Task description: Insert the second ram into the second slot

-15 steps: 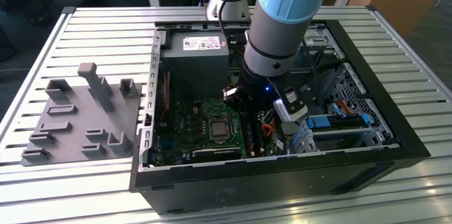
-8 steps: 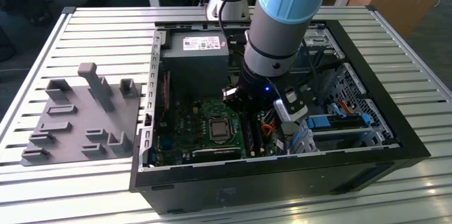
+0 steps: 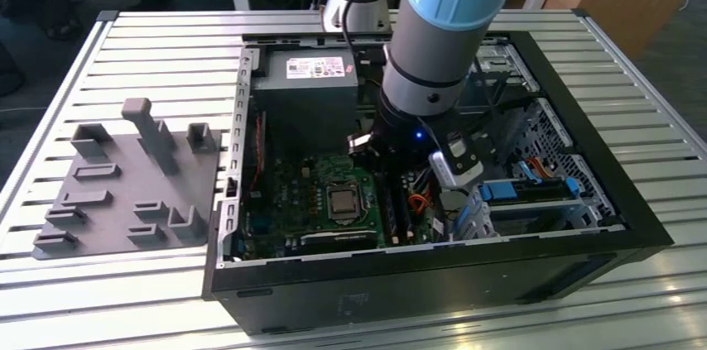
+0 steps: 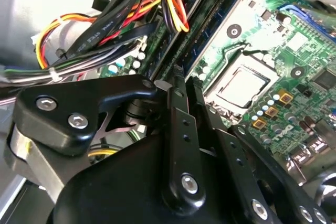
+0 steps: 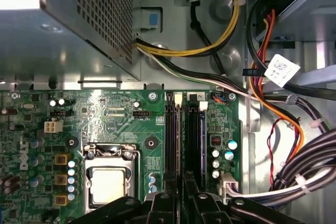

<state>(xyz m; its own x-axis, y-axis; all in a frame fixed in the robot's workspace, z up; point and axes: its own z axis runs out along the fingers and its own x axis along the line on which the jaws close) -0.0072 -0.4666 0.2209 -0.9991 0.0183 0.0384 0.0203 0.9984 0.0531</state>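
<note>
A slatted metal table is carrying an open black computer case, and on the exterior view's left a grey fixture with upright pegs is sitting beside it. The robot arm is reaching down into the middle of the case, just to the right of the grey power supply, with a small blue light glowing low on it.

Down inside, the gripper is hanging right over the memory slots, next to the processor socket on the green motherboard. The claw is looking narrow: its two black fingers are drawn close together with a sliver of gap between them, lined up along the slots in both wrist views. I cannot tell whether a stick is pinched in that gap.

A long bluish strip is standing in the slot row just past the fingertips; it may be the second ram, but I cannot be sure. Bundled cables are trailing past the slots.
</note>
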